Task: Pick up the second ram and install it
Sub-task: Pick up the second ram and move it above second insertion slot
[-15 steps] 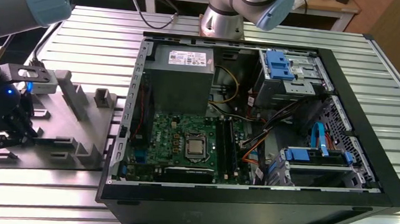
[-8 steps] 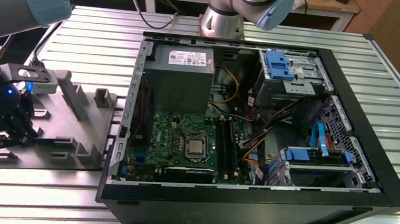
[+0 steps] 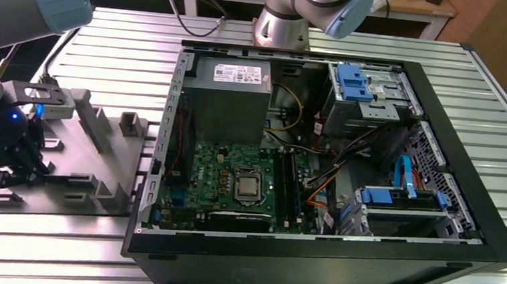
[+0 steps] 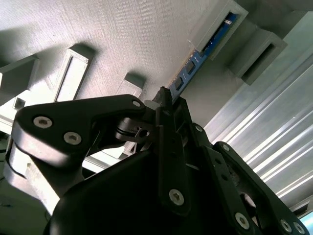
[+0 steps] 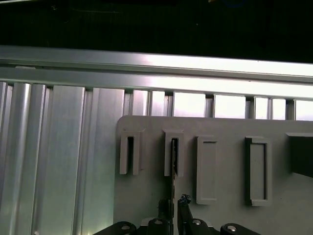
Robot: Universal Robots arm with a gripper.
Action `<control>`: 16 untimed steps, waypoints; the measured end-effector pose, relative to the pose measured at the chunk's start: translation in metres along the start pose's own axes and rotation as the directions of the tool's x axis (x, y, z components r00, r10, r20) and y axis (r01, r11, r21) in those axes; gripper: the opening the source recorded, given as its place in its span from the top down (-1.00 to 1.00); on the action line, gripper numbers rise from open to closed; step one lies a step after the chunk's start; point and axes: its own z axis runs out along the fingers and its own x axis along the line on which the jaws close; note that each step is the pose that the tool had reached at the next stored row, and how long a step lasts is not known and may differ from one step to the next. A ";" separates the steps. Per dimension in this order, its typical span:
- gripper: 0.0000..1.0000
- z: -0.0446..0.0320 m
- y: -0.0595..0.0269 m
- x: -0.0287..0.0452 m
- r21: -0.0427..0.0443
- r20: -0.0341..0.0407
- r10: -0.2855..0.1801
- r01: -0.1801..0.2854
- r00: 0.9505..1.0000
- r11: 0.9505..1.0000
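The second ram [image 4: 195, 63] is a thin blue-faced stick with dark chips, and its far end sits in an upright holder of the grey tray [image 4: 122, 39]. My gripper [image 4: 165, 100] is shut on its near end. In the first wrist view the ram [image 5: 173, 166] appears edge-on, running from the gripper [image 5: 174, 203] into a narrow slot of the tray [image 5: 146, 196]. In the exterior view the gripper [image 3: 5, 178] hangs low over the tray [image 3: 82, 170] at that view's left.
An open computer case [image 3: 464, 197] lies to the exterior view's right of the tray, with a green circuit board [image 3: 224, 173] and long black slots [image 3: 290, 185] inside. Both rest on a ribbed aluminium table [image 3: 108, 45]. Upright ribs [image 3: 89, 120] stand on the tray.
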 end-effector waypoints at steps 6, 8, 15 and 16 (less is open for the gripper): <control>0.60 -0.0001 -0.0001 0.0000 0.000 0.000 0.000 0.000 1.000 1.000; 0.73 0.0000 -0.0002 0.0000 0.000 0.000 0.000 0.000 1.000 1.000; 0.73 0.0000 -0.0003 0.0000 0.000 0.000 0.000 0.000 1.000 1.000; 0.73 -0.0001 -0.0004 0.0004 0.000 0.000 0.000 0.000 1.000 1.000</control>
